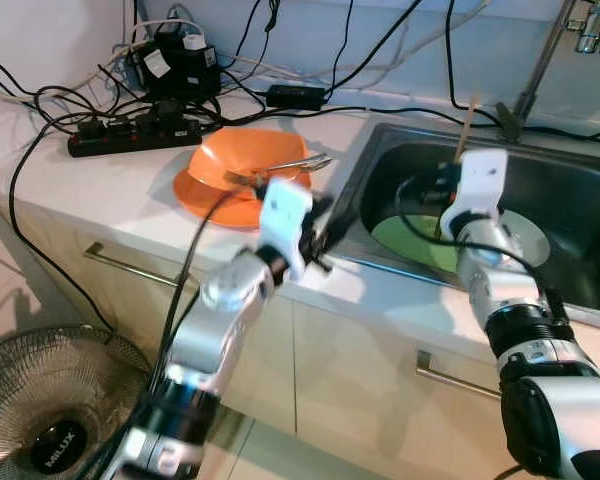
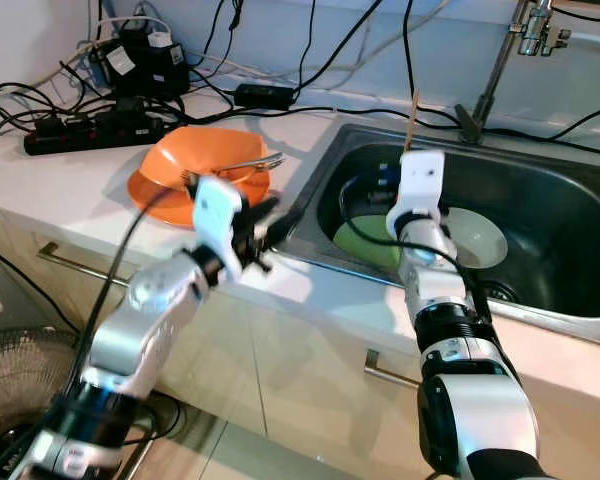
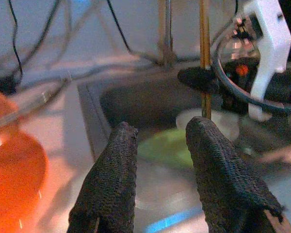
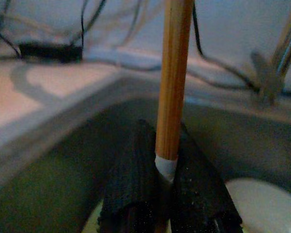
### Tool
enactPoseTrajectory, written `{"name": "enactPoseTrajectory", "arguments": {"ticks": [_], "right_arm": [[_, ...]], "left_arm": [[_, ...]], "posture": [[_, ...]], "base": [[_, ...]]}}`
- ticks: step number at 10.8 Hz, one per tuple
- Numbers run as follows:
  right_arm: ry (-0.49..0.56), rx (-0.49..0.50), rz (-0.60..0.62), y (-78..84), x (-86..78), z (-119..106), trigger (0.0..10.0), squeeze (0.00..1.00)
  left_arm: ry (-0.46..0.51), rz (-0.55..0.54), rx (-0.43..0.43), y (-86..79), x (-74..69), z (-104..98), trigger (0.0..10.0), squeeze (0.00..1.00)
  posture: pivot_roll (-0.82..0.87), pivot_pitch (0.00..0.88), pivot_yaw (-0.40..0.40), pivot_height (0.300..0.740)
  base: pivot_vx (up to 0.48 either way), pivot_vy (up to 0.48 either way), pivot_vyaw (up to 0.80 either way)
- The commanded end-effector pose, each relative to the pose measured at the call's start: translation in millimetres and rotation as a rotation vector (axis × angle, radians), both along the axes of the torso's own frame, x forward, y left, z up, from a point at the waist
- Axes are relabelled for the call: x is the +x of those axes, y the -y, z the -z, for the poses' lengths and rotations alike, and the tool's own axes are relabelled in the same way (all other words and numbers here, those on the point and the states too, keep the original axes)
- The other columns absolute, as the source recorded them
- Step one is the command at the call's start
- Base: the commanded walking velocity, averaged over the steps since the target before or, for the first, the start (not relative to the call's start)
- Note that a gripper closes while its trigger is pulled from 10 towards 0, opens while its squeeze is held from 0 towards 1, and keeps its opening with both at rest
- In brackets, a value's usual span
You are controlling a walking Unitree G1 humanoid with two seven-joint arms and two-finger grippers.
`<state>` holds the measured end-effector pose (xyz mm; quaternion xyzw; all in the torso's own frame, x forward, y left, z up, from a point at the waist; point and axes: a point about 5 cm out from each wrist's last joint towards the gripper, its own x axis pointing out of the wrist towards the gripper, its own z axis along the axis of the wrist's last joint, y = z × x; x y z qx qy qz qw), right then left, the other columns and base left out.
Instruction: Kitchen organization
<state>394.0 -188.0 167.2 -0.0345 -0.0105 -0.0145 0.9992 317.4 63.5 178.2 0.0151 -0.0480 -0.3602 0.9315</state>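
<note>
My right gripper [image 4: 164, 145] is above the steel sink [image 1: 380, 150], shut on a thin wooden stick [image 1: 465, 126] with a white band that stands nearly upright. Below it in the sink lie a green plate [image 1: 412, 240] and a white dish [image 1: 525, 235]. My left gripper [image 3: 157, 130] hovers open and empty over the counter edge by the sink's left rim, pointing toward the green plate [image 3: 167, 145]. On the counter behind it sits an orange bowl [image 1: 245, 155] on an orange plate [image 1: 205, 200], with a metal utensil [image 1: 280, 168] resting across the bowl.
A black power strip [image 1: 130, 135], adapters and many cables crowd the back of the counter. The faucet [image 1: 590, 25] rises at the back right of the sink. A floor fan [image 1: 50, 400] stands below left, in front of the cabinet drawers.
</note>
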Motion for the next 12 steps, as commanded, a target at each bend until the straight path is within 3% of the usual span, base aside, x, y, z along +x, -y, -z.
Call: {"name": "enactPoseTrajectory", "arguments": {"ticks": [1,3,4,8,9,10,12], "right_arm": [[-0.013,-0.001,0.008,-1.9,2.4,0,10.0,0.00],[-0.056,0.007,0.007,-3.4,1.5,9,10.0,0.00],[-0.060,0.014,-0.001,-5.3,1.4,12,10.0,1.00],[-0.063,0.025,0.000,-6.1,0.6,15,10.0,1.00],[-0.060,0.019,-0.002,-7.1,0.9,15,10.0,0.67],[-0.038,0.013,-0.004,-8.0,1.5,11,10.0,0.00],[0.091,0.055,-0.028,-10.6,4.4,-11,10.0,0.00]], "left_arm": [[-0.022,-0.008,0.038,-0.5,-2.2,6,10.0,0.00],[-0.038,-0.013,0.059,-0.9,-4.8,12,10.0,0.00],[-0.040,-0.016,0.061,-0.8,-5.4,12,10.0,0.00],[-0.023,-0.016,0.059,1.8,-6.0,10,10.0,0.00],[-0.013,-0.020,0.061,2.2,-5.0,8,10.0,0.00],[0.026,-0.037,0.066,2.5,-3.6,3,10.0,0.00],[0.173,-0.111,0.152,-0.1,1.4,-11,10.0,0.00]], "posture": [[0.18,0.019,0.027,0.740],[0.19,0.013,0.023,0.740],[0.19,0.010,0.023,0.740],[0.19,0.000,0.026,0.740],[0.18,0.000,0.026,0.740],[0.18,0.000,0.027,0.740],[0.18,0.000,0.025,0.740]], "base": [[0.000,0.000,0.00],[0.000,0.000,0.00],[0.000,0.000,0.00],[0.000,0.000,0.00],[0.000,0.000,0.00],[0.000,0.000,0.00],[0.000,0.000,0.00]]}}
